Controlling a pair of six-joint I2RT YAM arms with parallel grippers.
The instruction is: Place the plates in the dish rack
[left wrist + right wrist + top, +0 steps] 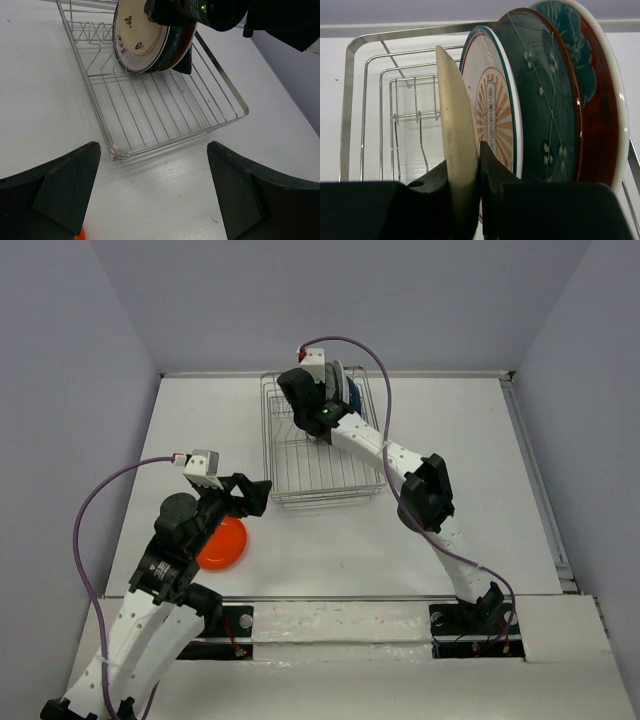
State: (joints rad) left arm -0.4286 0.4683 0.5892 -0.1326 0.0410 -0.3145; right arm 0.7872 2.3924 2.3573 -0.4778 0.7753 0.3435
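Pinching the top edge of the cream plate (pixel 455 125), the right gripper (pixel 470 167) has its two black fingers (pixel 492 165) close together, one on each side of the rim. The cream plate stands up on its edge in the dish rack (pixel 348 90).

Right next to it stands the white plate with the orange sun rays (pixel 497 105). After that comes the dark teal-grey plate (pixel 545 100) with little white flowers on it. Last in the row is the red plate with the teal middle (pixel 600 125). All four stand on edge, packed close, and they lean a little to one side. From the top view they sit at the far end of the rack, and a bit of the dark blue plate (pixel 354 398) peeks out beside the right arm. The rest of the rack shows only bare wires.

The left gripper (pixel 157 175) is spread very wide and holds nothing. It hangs over the white table (pixel 450 440), just outside the near left corner of the rack, and it points toward the rack.

The shiny orange plate (pixel 225 545) lies flat on the table, partly under the left arm. It is near the rack's near left corner but apart from it.
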